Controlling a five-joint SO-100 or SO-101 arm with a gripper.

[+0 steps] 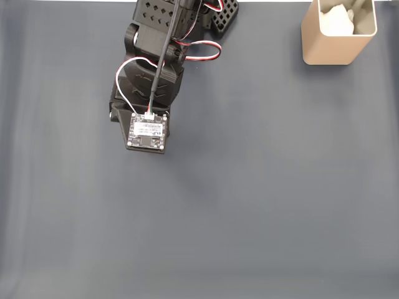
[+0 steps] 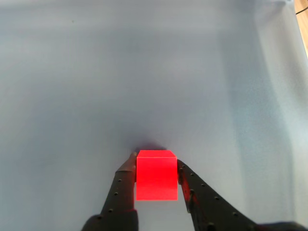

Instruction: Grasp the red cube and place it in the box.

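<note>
Fingers (image 2: 126,185) of the gripper (image 2: 155,161) sit closed against the two side faces of the red cube (image 2: 156,175) in the wrist view, one dark perforated finger touching its left face and the other touching its right, with the cube filling the narrow gap between them. The cube's top face is a lighter red than its front face, and a soft shadow lies on the surface just past it toward 12 o'clock. From there the pale blue-grey tabletop (image 2: 154,72) runs outward, smooth and bare, with a faint crease line toward 2 o'clock. In the fixed view the black arm (image 1: 153,81) reaches down from 12 o'clock, a small circuit board with a white label (image 1: 148,131) mounted on its lower end and red, white and black wires (image 1: 199,53) looping along its body; the arm covers the cube there. Well apart, at 2 o'clock on the dark tabletop, stands the box (image 1: 330,47), beige with rounded corners, upright, with a white lumpy wad (image 1: 336,22) inside it.
</note>
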